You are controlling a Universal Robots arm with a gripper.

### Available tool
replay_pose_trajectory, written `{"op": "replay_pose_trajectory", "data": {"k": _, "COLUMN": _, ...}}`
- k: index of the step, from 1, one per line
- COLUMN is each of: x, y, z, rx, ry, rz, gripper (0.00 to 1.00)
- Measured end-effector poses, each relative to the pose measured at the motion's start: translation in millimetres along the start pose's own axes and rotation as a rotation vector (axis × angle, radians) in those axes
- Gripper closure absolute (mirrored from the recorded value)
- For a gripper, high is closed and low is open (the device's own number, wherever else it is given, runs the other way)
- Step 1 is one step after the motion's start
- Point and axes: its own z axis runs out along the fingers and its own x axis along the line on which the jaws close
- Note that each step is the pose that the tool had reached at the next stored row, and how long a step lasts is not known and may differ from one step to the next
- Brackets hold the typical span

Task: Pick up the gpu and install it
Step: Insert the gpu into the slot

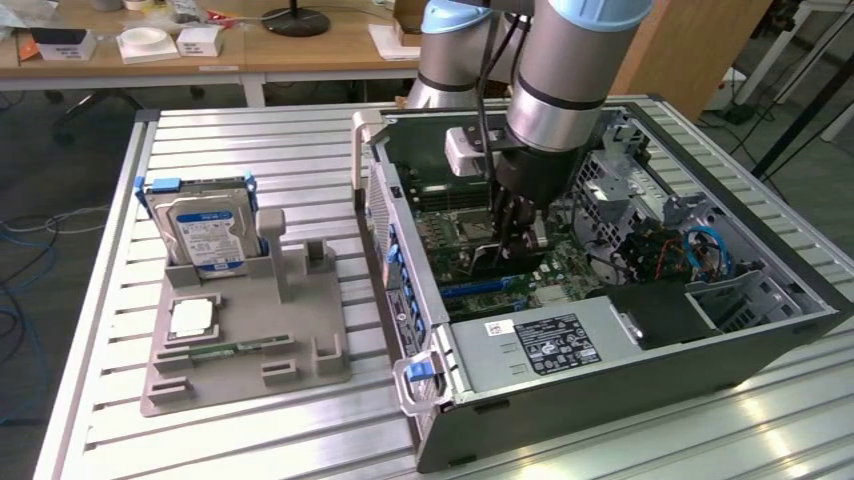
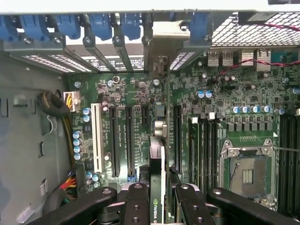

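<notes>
Stand (image 1: 247, 340): grey, at 9 o'clock on the counter (image 1: 107, 420), carrying a hard drive (image 1: 200, 228).
Case (image 1: 747, 355): open computer, at 3 o'clock.
Fingers (image 2: 161, 194): clamped on the gpu.
Gpu (image 2: 157, 140): on edge over the board's (image 2: 201, 112) slots, bracket at the case's rear wall.

An NVIDIA logo stands on the edge of the gpu (image 2: 158, 187) in the wrist view, at 6 o'clock. The white label (image 1: 550, 342) on the power supply (print too small) and the hard drive (image 1: 203, 232)'s blue-white label carry nothing legible.
</notes>
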Motion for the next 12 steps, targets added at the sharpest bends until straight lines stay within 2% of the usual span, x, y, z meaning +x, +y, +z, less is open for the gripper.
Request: {"op": "replay_pose_trajectory", "data": {"k": 12, "x": -0.2, "y": 1.1, "z": 3.4, "rx": 0.0005, "ry": -0.0001, "rz": 0.000, "gripper": 0.74}}
